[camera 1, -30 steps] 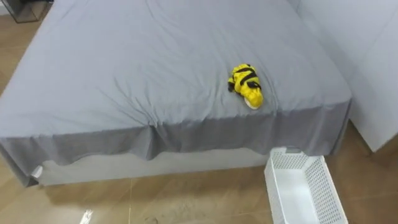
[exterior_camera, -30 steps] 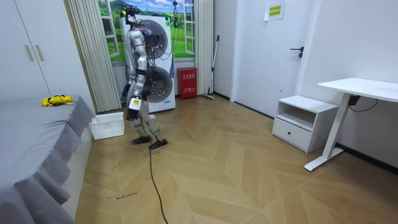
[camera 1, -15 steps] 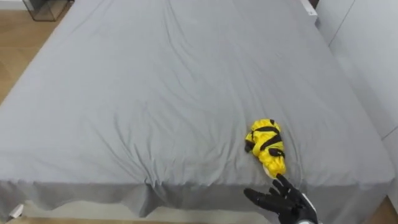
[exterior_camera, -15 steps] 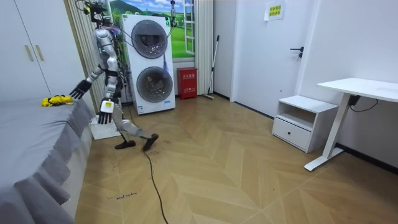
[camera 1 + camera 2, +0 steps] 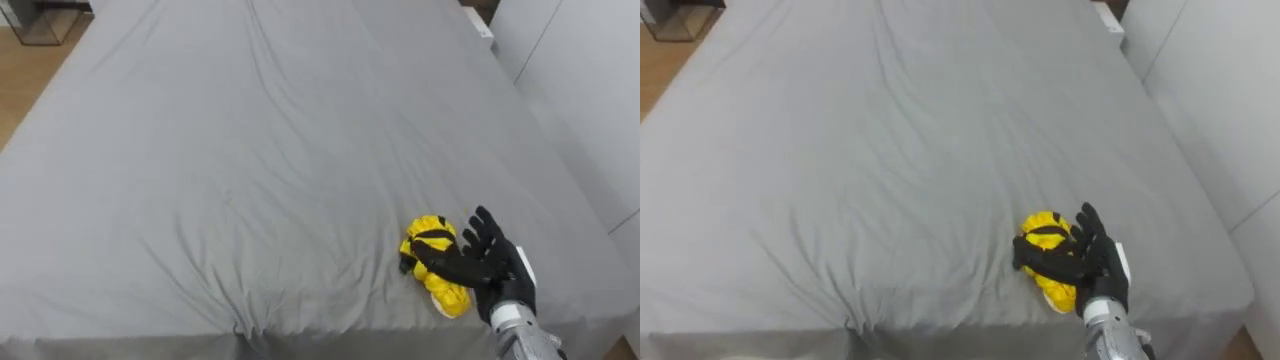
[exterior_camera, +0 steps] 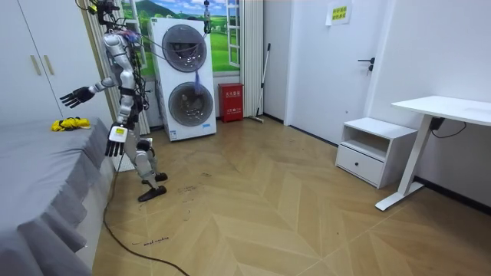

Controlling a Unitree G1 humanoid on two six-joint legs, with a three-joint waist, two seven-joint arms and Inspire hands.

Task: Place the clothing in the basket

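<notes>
Reach phase. The right hand (image 5: 487,268), which half a second earlier lay at the near edge of the bed (image 5: 250,150) short of the yellow-and-black garment (image 5: 428,233), had advanced over it with its fingers spread and gripping nothing; the robot had also stepped closer to the bedside. The approach thus appeared incomplete, with lowering, closure and lift still outstanding. Contact could not be settled from the eye views; the room view suggested the hand hung just above. The garment lay bunched near the foot edge, its long axis running up the bed, striped end farther off, plain yellow end towards the robot. The left hand (image 6: 116,138) hung at the robot's side.
</notes>
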